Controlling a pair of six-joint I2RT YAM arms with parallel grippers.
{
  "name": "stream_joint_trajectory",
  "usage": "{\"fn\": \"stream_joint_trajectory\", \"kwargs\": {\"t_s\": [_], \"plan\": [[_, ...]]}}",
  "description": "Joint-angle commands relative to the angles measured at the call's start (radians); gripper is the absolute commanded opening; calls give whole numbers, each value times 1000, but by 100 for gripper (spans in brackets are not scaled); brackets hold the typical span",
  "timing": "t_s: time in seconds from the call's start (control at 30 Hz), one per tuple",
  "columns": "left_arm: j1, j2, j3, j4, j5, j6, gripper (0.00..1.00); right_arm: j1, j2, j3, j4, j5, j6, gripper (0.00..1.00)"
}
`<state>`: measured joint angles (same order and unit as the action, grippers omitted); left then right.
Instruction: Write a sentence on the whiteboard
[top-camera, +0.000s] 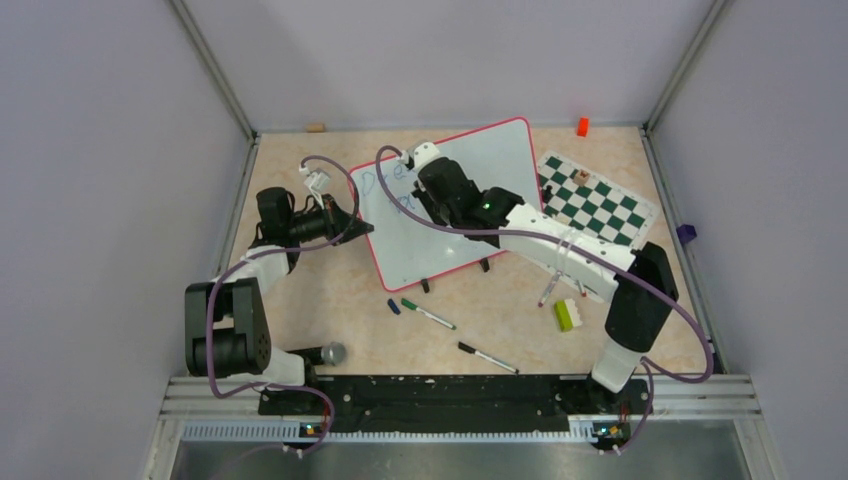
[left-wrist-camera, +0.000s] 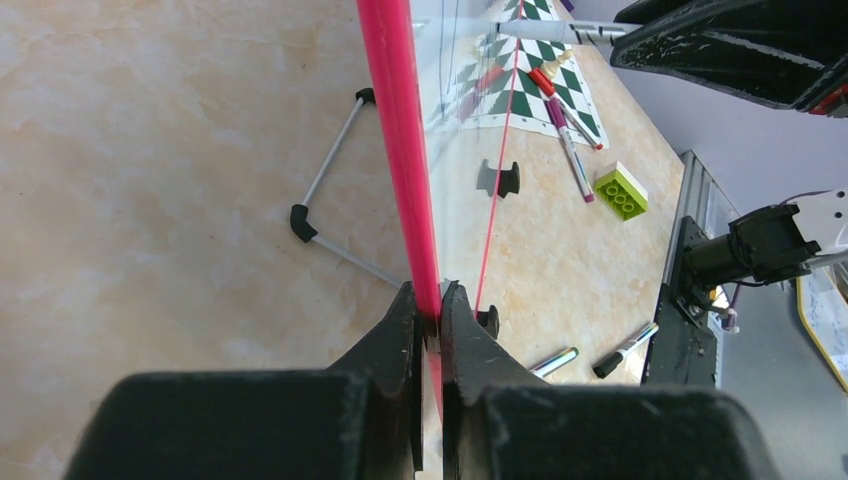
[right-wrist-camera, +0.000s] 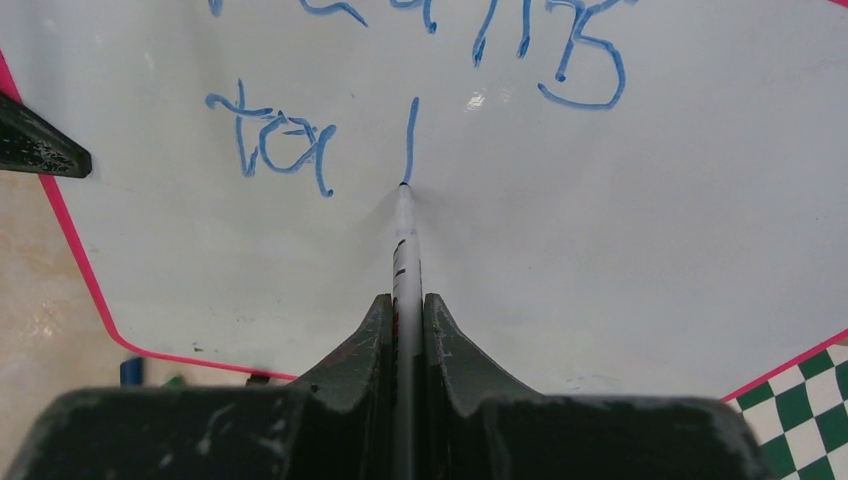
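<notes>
Whiteboard (top-camera: 470, 165): we see left gripper (left-wrist-camera: 428, 300) clamped on red frame (left-wrist-camera: 400, 150); right gripper (right-wrist-camera: 405, 305) pinching marker (right-wrist-camera: 405, 240), tip touching whiteboard under blue sentence (right-wrist-camera: 410, 140).

Three views around the whiteboard (top-camera: 500, 160)
Top camera looks steeply down on the whole worktop (top-camera: 320, 300) from the board's near side; left wrist sights close along its red edge; right wrist faces its written side, close. All share it.

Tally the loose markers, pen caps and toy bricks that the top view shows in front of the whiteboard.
Marker pens: 3 (green-capped white marker, slim black marker, purple-and-white marker)
Dark blue pen cap: 1
Lime-green plastic toy brick: 1
Total: 5
</notes>
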<state>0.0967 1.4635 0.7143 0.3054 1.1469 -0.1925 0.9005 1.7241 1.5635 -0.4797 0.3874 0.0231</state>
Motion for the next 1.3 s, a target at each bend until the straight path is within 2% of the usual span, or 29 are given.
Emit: {"fn": "stream_joint_trajectory", "kwargs": {"t_s": [0.0,0.43,0.87,1.27], "plan": [[-9,-15,-30,18,-49,125,0,-5,-52,-31,8,-31,17,0],[-8,-16,-29,19,-49,126,0,-7,-80,22,-7,-32,15,0],[-8,-17,-31,19,-49,126,0,-30,-39,86,-8,-10,8,0],[-8,-16,-31,19,-49,126,0,-33,-10,74,-7,-7,8,0]]}}
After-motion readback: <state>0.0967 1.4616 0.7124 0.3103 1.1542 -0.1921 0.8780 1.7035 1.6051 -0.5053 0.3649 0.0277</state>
